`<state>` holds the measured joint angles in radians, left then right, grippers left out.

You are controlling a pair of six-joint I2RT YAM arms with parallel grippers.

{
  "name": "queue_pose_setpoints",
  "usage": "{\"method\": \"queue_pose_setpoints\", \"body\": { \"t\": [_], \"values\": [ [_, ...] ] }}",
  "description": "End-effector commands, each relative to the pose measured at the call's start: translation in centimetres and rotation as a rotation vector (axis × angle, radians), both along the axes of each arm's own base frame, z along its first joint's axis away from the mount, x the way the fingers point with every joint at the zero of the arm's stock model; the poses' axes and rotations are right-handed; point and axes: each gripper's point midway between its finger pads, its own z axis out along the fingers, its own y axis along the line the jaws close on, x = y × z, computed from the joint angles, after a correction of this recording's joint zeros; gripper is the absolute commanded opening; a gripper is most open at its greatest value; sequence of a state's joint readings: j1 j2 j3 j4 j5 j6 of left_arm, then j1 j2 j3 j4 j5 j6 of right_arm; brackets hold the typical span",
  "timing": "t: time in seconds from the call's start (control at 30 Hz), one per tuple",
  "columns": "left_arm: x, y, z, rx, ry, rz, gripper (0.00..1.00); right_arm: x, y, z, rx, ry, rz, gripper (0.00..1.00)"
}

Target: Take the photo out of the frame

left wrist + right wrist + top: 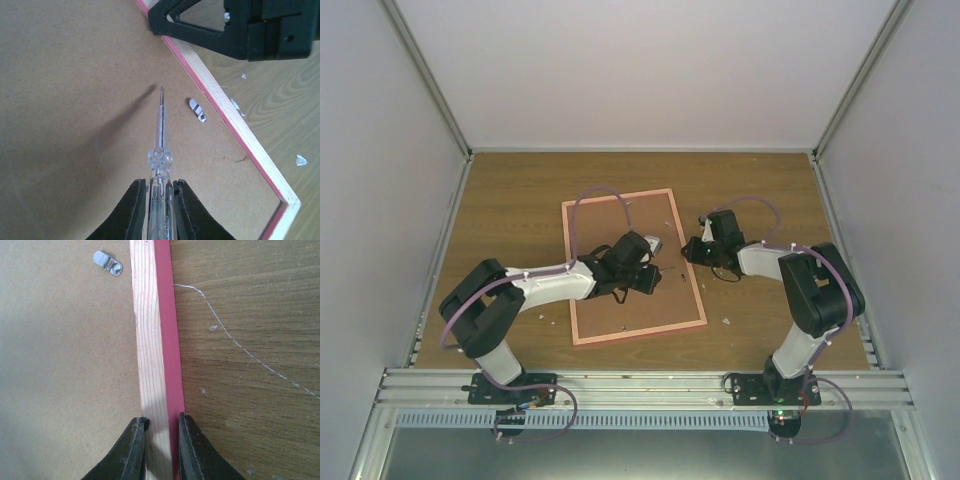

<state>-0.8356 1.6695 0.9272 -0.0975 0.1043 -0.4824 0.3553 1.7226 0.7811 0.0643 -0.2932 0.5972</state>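
The pink frame (pixel 620 197) lies face down on the table, its brown backing board (pixel 645 305) up. The photo is hidden under the board. My left gripper (pixel 159 187) is shut on a clear-handled screwdriver (pixel 161 145), whose tip hovers over the board a little left of a small metal clip (pixel 198 110). In the top view this gripper (pixel 655 262) is over the board's middle right. My right gripper (pixel 162 422) is shut on the frame's right rail (pixel 152 340), one finger on the pale wood inner side, one on the pink outer side. It also shows in the top view (pixel 690 250).
The metal clip (pixel 107 263) lies on the board near the rail. Small white scraps (pixel 300 160) and a thin white scratch (pixel 240 345) mark the wooden table (pixel 760 190). Grey enclosure walls stand on three sides.
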Motion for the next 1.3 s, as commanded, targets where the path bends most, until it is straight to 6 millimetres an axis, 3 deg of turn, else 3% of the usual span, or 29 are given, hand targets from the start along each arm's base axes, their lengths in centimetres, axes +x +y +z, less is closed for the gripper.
{"method": "queue_pose_setpoints", "body": {
  "t": [0.0,0.3,0.5,0.63,0.8,1.13,1.27],
  "values": [
    [0.9,0.7,3.1,-0.07,-0.072,0.037,0.0,0.5,0.7,0.4,-0.005,0.006,0.034,0.03],
    [1.8,4.3,4.9,-0.104,-0.088,0.103,0.0,4.5,1.9,0.6,-0.15,-0.046,0.221,0.07],
    [2.4,7.1,5.8,-0.106,-0.111,0.163,0.0,7.9,1.6,2.0,-0.222,-0.107,0.215,0.17],
    [2.8,8.8,6.3,-0.109,-0.12,0.203,0.0,8.2,1.1,3.6,-0.242,-0.118,0.188,0.3],
    [3.0,10.1,7.3,-0.124,-0.14,0.232,0.0,5.4,-0.8,4.5,-0.27,-0.077,0.111,0.47],
    [3.0,10.0,8.1,-0.154,-0.144,0.226,0.0,-4.6,-3.7,3.4,-0.227,0.055,0.032,0.57],
    [3.0,9.7,7.9,-0.162,-0.131,0.218,0.0,-7.6,-3.9,3.4,-0.194,0.079,0.004,0.64]
  ]
}}
